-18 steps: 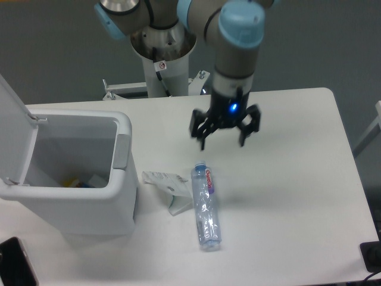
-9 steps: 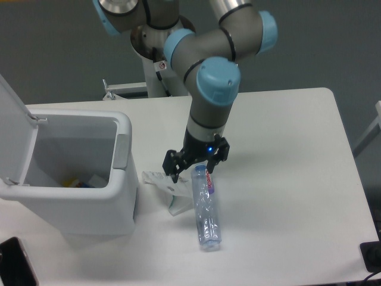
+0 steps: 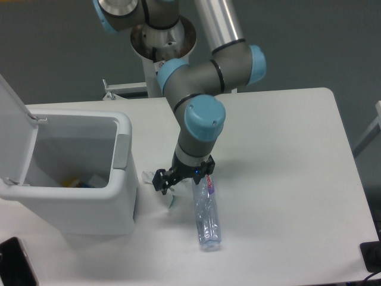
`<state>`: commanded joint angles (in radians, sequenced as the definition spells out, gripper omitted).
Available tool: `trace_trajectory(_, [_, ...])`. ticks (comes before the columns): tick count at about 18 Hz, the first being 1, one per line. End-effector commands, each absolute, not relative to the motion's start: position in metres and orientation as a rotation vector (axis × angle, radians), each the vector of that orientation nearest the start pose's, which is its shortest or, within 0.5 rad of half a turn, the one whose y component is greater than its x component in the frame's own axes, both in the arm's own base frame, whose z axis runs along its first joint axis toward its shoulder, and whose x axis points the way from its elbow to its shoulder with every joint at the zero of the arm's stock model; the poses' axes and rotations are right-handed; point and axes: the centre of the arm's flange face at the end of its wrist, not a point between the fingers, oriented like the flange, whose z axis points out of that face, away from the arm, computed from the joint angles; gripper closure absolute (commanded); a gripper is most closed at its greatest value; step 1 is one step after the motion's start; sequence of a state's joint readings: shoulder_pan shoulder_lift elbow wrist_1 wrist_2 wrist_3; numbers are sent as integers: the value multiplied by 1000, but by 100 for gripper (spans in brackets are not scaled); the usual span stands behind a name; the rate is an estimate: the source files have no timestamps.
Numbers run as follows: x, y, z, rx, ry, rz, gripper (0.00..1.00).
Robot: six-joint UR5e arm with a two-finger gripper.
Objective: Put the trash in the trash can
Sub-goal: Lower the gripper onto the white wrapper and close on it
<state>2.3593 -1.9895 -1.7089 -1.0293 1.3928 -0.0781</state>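
Reaching down over the carton beside the bin.

From the fixed camera, my pincer [image 3: 180, 180] hovers above the table [image 3: 286, 149] with its fingers spread, one on each side of the small white carton [image 3: 156, 179], which lies just right of the open white bin [image 3: 77, 202]; whether the fingers touch the carton I cannot tell. The clear bottle [image 3: 206, 211] lies on its side just right of the carton, its label end under my wrist. Something yellow shows inside the bin.
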Motion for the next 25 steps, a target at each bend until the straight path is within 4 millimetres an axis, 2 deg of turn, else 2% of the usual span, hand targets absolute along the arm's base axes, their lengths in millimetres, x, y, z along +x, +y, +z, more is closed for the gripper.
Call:
trace_trajectory(3, [-324, 535, 245, -2766, -1337, -259, 0])
trace_trajectory(8, [-307, 543, 220, -2825, -1385, -168, 0])
trace_trajectory(12, [-304, 548, 226, -2818, -1355, -158, 0])
trace_trajectory(15, [-305, 548, 225, -2797, -1422, -134, 0])
trace_trajectory(16, [-305, 548, 225, -2779, -1456, -131, 9])
trace_trajectory(17, [-304, 549, 225, -2778, -1464, -122, 25])
trace_trajectory(18, [-303, 549, 223, -2782, -1464, -119, 32])
trace_trajectory(19, [-301, 550, 223, -2785, -1460, -116, 34])
trace_trajectory(20, [-301, 548, 221, -2792, -1461, -107, 42])
trace_trajectory(25, [-299, 547, 220, -2803, -1453, -102, 62])
